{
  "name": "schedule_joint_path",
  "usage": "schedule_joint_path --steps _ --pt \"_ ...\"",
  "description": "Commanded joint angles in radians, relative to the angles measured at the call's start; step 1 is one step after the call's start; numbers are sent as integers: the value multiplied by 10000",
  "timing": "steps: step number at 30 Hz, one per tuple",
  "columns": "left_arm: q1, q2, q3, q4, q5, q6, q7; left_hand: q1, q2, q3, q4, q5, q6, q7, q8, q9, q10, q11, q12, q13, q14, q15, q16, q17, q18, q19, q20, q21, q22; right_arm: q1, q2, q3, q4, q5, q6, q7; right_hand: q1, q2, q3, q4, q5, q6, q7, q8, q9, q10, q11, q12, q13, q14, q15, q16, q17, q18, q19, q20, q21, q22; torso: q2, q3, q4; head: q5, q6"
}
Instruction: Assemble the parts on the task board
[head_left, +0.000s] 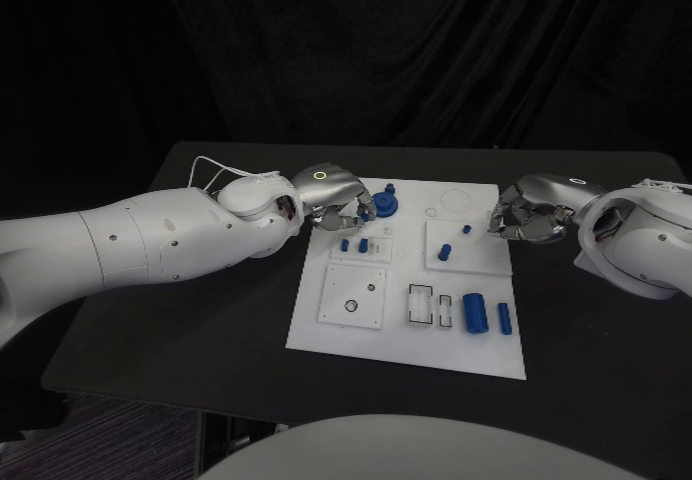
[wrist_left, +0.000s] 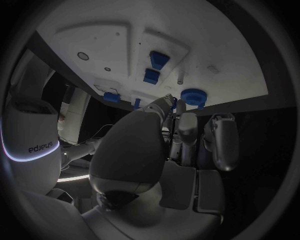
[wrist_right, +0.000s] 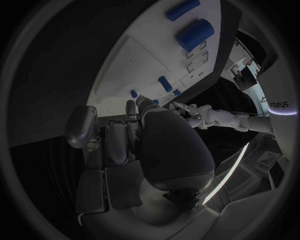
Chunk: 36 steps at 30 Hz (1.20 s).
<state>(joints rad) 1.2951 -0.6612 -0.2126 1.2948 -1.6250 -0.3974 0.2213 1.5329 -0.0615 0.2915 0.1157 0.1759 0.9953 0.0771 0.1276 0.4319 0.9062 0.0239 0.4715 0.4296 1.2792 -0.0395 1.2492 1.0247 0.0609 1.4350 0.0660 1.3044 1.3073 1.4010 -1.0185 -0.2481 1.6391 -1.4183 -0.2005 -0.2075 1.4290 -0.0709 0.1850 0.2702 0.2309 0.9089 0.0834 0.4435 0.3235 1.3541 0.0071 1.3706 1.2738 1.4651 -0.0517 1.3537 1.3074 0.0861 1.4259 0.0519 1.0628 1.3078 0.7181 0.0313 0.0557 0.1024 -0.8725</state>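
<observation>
The white task board (head_left: 411, 335) lies in the middle of the black table. My left hand (head_left: 335, 200) hovers at the board's far left corner, fingers loosely bent, with a blue round part (head_left: 387, 205) just beside its fingertips. In the left wrist view that round part (wrist_left: 193, 95) sits right past the fingertips (wrist_left: 180, 107); whether they touch it I cannot tell. My right hand (head_left: 526, 215) rests at the board's right edge with nothing in it. Small blue pegs (head_left: 355, 245) stand in the left rectangular plate, and others (head_left: 446, 251) in the right one.
A thick blue cylinder (head_left: 473, 310) and a blue bar (head_left: 505, 317) lie at the board's near right, beside two rectangular slots (head_left: 420, 305). A square plate with a round hole (head_left: 353, 298) sits at the near left. Bare black table surrounds the board.
</observation>
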Motion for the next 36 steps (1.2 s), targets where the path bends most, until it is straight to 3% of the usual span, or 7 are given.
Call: schedule_joint_path --steps 1,9,16,22,36 --pt "-4 11 9 -48 11 212 -91 69 -21 14 12 17 -55 -20 -34 -16 33 46 -27 -23 -63 8 -52 1 8 -59 23 -58 1821 -21 4 4 -2 0 5 -84 64 -11 -54 17 -38 -74 -6 20 10 -96 0 -46 -20 464 -52 -63 1105 105 -79 3 -68 1294 7 -3 -1 -24 -2" --pt "-44 95 9 -282 11 377 -140 66 -22 12 15 14 -51 -18 -34 -16 33 46 -32 -28 -82 8 -73 -33 13 -71 23 -80 1814 -24 9 4 -21 9 69 -47 68 -4 -50 23 -38 -110 5 12 13 -147 8 -91 -83 446 -45 -121 1066 116 -101 6 -138 1277 32 -21 32 -66 -2" --pt "-72 143 9 -404 11 508 -209 58 -51 8 24 -4 -113 -31 -88 -36 -12 61 -121 -100 -106 18 -94 -56 19 -90 31 -110 1807 -36 42 4 -58 50 165 -10 75 4 -44 25 -37 -136 12 6 14 -185 14 -127 -130 431 -40 -170 1033 124 -118 8 -194 1264 38 -30 -5 -23 -2" --pt "-85 153 9 -418 11 554 -226 45 -57 3 34 -18 -128 -40 -103 -41 -35 62 -152 -123 -126 21 -115 -87 20 -95 34 -119 1805 -44 58 4 -100 57 183 5 76 7 -42 28 -38 -149 17 3 15 -204 18 -144 -153 421 -37 -202 1012 128 -126 10 -222 1257 19 -5 -2 -22 -2" --pt "-133 279 9 -501 11 611 -174 45 -54 9 42 -26 -186 -66 -149 -59 -25 61 -178 -153 -118 23 -104 -68 16 -89 38 -105 1810 -50 53 4 -98 60 178 31 83 14 -37 31 -39 -170 24 3 20 -246 25 -184 -206 399 -30 -269 967 143 -156 14 -319 1232 12 3 5 -58 -2"
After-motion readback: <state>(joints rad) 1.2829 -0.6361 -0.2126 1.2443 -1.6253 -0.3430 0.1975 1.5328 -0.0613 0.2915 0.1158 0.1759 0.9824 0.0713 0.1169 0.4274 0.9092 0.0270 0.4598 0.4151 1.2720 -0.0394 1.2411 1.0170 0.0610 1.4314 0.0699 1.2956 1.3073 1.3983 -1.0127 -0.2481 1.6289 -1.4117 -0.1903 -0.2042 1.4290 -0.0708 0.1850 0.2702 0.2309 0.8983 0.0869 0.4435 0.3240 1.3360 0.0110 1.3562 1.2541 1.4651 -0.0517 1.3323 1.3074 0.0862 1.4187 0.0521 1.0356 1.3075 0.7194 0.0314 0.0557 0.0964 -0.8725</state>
